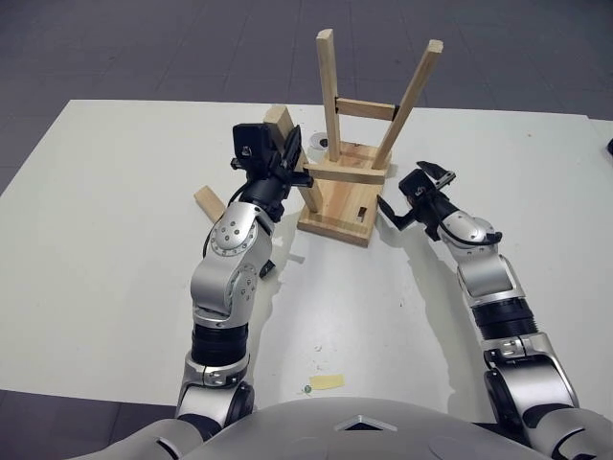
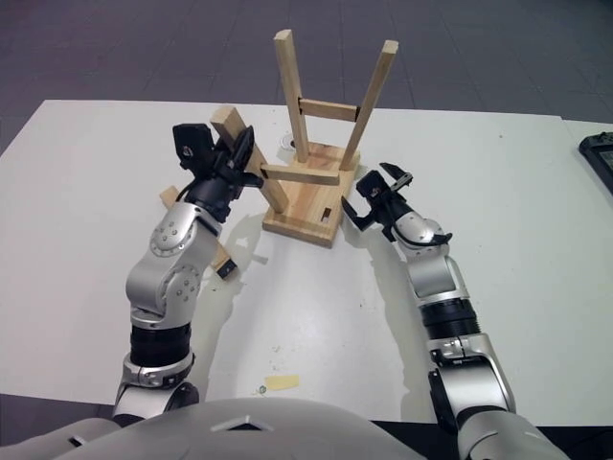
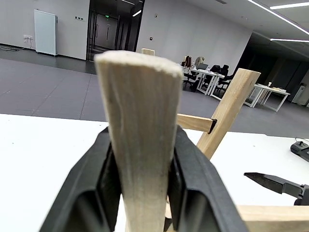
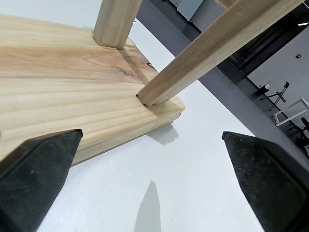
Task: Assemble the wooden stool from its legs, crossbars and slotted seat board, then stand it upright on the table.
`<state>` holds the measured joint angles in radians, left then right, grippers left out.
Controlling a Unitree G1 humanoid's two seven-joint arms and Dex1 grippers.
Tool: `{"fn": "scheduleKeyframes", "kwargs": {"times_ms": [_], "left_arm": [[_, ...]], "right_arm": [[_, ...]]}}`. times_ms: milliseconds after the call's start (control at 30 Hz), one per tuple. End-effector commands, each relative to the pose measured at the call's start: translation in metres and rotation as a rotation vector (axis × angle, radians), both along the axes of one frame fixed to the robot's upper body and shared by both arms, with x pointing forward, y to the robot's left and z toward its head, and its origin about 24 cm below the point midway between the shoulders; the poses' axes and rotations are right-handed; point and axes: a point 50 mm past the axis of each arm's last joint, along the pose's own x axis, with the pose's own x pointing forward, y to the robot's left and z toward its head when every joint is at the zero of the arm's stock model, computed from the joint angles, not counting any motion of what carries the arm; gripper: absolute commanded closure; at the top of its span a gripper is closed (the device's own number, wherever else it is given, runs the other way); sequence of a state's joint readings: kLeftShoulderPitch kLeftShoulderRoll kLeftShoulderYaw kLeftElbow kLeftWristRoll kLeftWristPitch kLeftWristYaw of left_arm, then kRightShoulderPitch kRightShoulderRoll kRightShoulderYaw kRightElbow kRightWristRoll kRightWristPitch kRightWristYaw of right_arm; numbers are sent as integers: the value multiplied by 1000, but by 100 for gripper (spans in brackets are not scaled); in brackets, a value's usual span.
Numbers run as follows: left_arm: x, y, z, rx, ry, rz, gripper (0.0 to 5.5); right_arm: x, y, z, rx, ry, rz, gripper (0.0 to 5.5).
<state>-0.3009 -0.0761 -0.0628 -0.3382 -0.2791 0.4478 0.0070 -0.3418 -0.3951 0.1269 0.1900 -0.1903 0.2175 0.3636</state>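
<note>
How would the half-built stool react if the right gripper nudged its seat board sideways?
The seat board lies flat on the table, so it would probably slide, not tip. Its tall upright legs may wobble in their slots. The left gripper, shut on a third leg, would likely resist the push.

The seat board [image 4: 58,96] and leg [image 3: 140,145] are pale bare wood with visible grain. The table [image 1: 115,192] is smooth matt white; the fingers [image 4: 34,179], matt black plastic.
</note>
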Motion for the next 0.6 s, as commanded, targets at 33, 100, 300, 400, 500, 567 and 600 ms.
{"fn": "scheduleKeyframes", "kwargs": {"times_ms": [33, 100, 300, 400, 500, 567, 600], "left_arm": [[4, -8, 24, -114, -114, -7, 340], [4, -10, 28, -125, -137, -11, 306], [4, -12, 31, -120, -170, -19, 195], [2, 18, 55, -89, -272, 102, 149], [-5, 65, 85, -51, -387, 273, 101], [-11, 91, 92, 11, -383, 357, 67], [-12, 99, 85, 47, -322, 372, 48]], "right_arm": [[5, -1, 4, 12, -16, -8, 10], [5, -2, 5, 14, -19, -7, 10], [7, -3, 5, 17, -28, -13, 10], [7, -7, 9, 18, -52, -31, 10], [5, -17, 24, 62, -121, -76, 10], [4, -24, 38, 101, -174, -98, 10], [4, -27, 45, 115, -201, -111, 10]]}}
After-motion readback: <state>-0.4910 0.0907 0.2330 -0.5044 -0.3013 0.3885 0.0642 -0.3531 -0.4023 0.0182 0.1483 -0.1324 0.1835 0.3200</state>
